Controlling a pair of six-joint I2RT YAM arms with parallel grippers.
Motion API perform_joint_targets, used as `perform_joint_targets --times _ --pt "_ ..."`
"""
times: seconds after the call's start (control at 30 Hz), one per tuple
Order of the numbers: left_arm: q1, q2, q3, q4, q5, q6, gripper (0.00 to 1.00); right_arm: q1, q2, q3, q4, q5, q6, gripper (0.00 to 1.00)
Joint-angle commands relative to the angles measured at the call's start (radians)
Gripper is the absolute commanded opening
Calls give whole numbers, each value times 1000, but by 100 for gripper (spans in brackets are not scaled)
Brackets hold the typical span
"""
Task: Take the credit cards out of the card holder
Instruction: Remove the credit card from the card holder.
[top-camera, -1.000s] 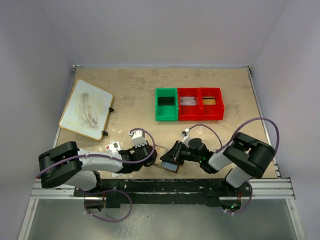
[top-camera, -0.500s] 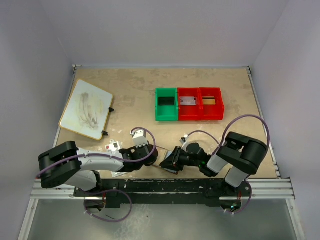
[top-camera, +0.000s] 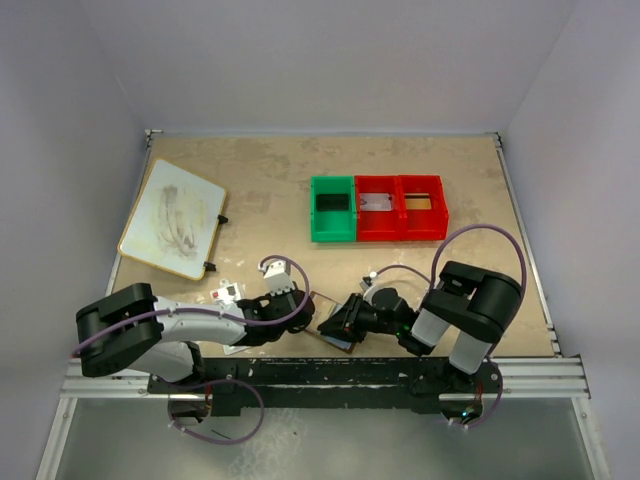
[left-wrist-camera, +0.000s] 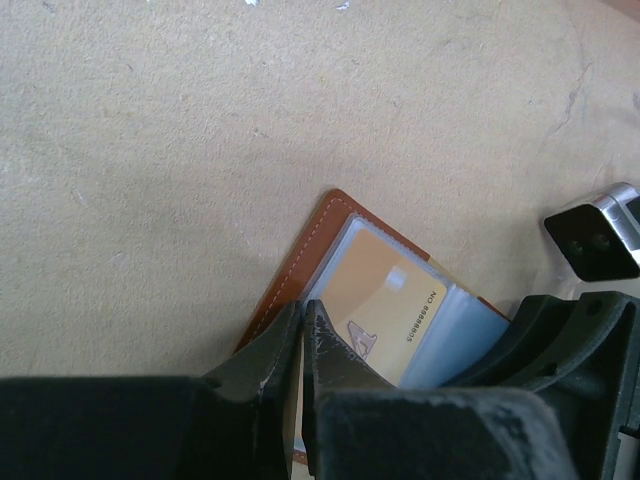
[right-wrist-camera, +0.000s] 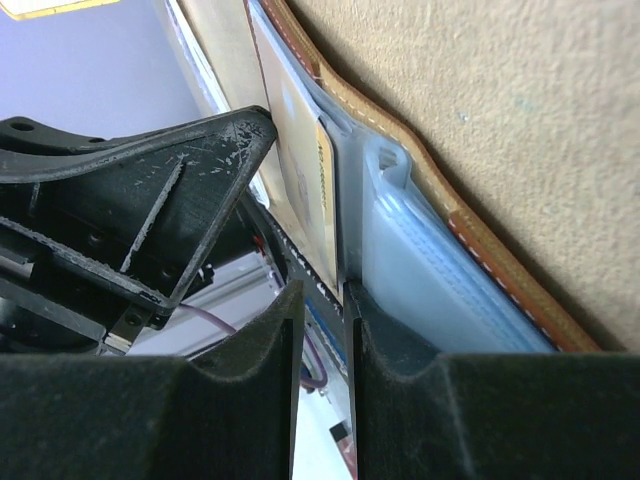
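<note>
Down at the bottom centre of the overhead view, two claws meet at an open brown wallet lying on a tan table. The left claw is clenched on the wallet's leather edge, its fingers almost touching. The right claw is partly open at the edge of a clear inner pocket. A gold card sits inside that pocket, and I cannot tell whether the claw will grip the card itself or only the sleeve. Just left of the left claw lies a small white packet with a red mark. Farther back, at the upper left, is a smudged white board. At upper centre stand three joined bins, one green and two red. A grey card lies in the middle bin.
</note>
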Motion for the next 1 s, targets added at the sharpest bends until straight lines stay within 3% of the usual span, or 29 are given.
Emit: perform_joint_targets --times 0.0,0.27,0.47,0.7,0.8,0.87,0.97 --pt "-11 24 -51 -79 113 -18 0 -2 -14 24 11 133 42 25" --pt "-16 29 -57 -64 118 -23 0 -21 18 58 44 165 43 18" --pt "-23 28 -67 -55 121 -27 0 -46 22 61 48 176 46 22" --pt "-45 29 -68 -38 121 -34 0 -59 -10 153 -113 158 -31 19" --pt "-51 26 -68 -41 117 -39 0 -59 -42 144 -124 183 -37 6" --pt "-59 25 -76 -21 119 -44 0 -65 -61 157 -145 185 -49 8" --pt "-66 27 -70 -22 114 -46 0 -71 -79 216 -294 174 -82 20"
